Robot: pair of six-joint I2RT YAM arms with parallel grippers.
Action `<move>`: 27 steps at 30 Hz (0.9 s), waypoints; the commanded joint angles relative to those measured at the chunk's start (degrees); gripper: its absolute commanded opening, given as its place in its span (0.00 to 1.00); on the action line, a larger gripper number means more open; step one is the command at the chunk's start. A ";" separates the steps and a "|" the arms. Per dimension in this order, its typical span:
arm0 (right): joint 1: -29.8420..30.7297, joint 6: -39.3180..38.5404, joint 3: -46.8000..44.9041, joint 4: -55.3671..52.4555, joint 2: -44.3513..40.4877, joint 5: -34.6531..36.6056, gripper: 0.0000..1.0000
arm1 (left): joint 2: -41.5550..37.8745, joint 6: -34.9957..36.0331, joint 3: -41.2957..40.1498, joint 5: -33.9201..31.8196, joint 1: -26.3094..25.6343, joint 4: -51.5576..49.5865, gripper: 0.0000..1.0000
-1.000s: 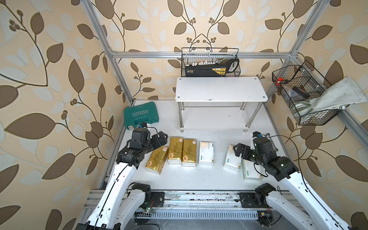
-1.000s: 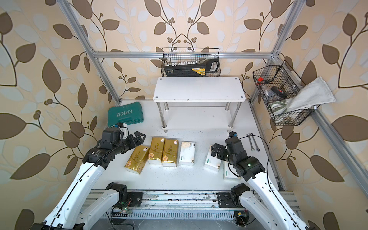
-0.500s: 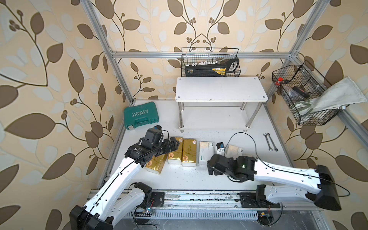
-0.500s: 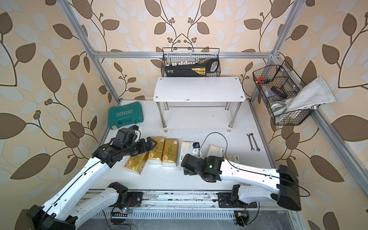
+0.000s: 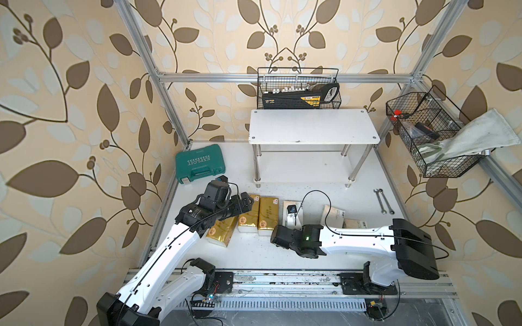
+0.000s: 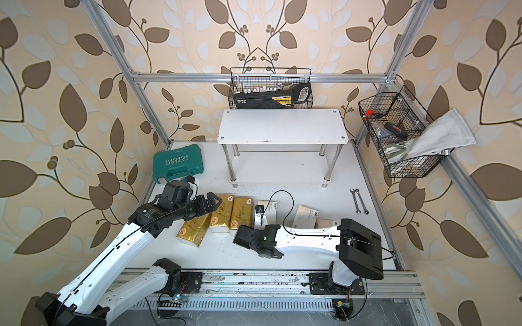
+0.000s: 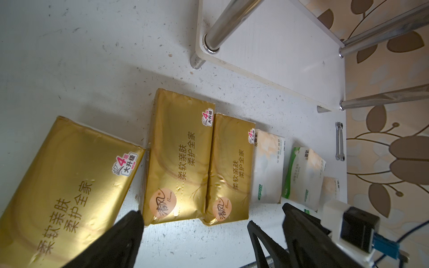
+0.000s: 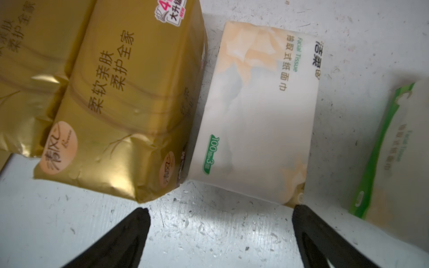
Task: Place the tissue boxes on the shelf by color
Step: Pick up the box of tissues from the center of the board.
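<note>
Both pairs of jaws stand spread wide with nothing between them. The left gripper [image 5: 245, 201] hangs toward 9 o'clock from the centre of the table [image 5: 296, 255], above the far ends of the tilted gold pack [image 5: 221, 229] and the second gold pack [image 5: 248, 216]. These begin a row of six tissue packs running from 9 toward 3 o'clock across the middle of the table. The third gold pack [image 5: 268, 216] lies straight and pressed against the second. At its 3 o'clock side is the first white pack [image 8: 255, 111], which meets it at the near corner, with a gap opening toward the far end. Two more white packs with green print, the second white pack [image 5: 334, 214] and the third white pack [image 5: 357, 224], follow toward 3 o'clock, partly hidden by the right arm. Whether those two touch cannot be told. The right gripper [image 8: 220, 207] sits low over the table at the 6 o'clock side of the seam between the third gold pack and the first white pack. One of its fingertips is right by the white pack's near corner, but contact cannot be judged. The shelf [image 5: 313, 127] stands at 12 o'clock against the far wall, well apart from the row. A teal case [image 5: 199, 163] lies at 10 o'clock, and two wrenches [image 5: 382, 201] lie at 3 o'clock.
</note>
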 commanded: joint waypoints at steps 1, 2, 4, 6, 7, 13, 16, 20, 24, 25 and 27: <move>-1.20 1.13 1.13 0.36 0.98 2.38 0.99 | -1.02 1.14 0.61 -1.35 -0.70 -1.38 0.99; -1.83 1.19 0.73 0.44 0.79 2.30 0.99 | -0.99 1.14 0.62 -1.42 -0.71 -1.47 0.99; -3.27 0.58 -0.35 1.53 0.15 1.82 0.99 | -0.87 0.92 0.45 -1.50 -0.68 -1.39 0.99; -4.91 -0.17 -1.51 3.08 -0.75 1.34 0.99 | -0.61 0.79 0.32 -1.40 -0.64 -1.06 0.99; -5.48 -0.55 -1.87 3.65 -1.00 1.17 0.99 | -0.38 0.79 0.35 -1.44 -0.64 -1.04 0.99; -8.02 -3.06 -1.97 6.14 -0.18 -0.34 0.99 | 1.05 0.89 0.62 -1.54 -0.68 -0.95 0.99; -8.29 -2.78 -2.19 6.64 1.14 -0.93 0.99 | 1.58 0.79 0.71 -1.52 -0.68 -0.78 0.99; -8.64 -1.77 -3.67 7.96 2.46 -1.70 0.99 | 2.29 0.79 0.97 -1.37 -0.72 -0.51 0.99; -9.39 -1.30 -5.00 8.89 3.38 -2.08 0.99 | 2.98 0.83 1.16 -1.22 -0.72 -0.33 0.99; -9.44 -1.28 -5.33 9.04 3.56 -2.04 0.99 | 3.09 0.80 1.24 -1.16 -0.70 -0.25 0.99; -9.89 -1.26 -5.79 9.40 3.81 -2.26 0.99 | 3.44 0.78 1.33 -1.09 -0.71 -0.11 0.99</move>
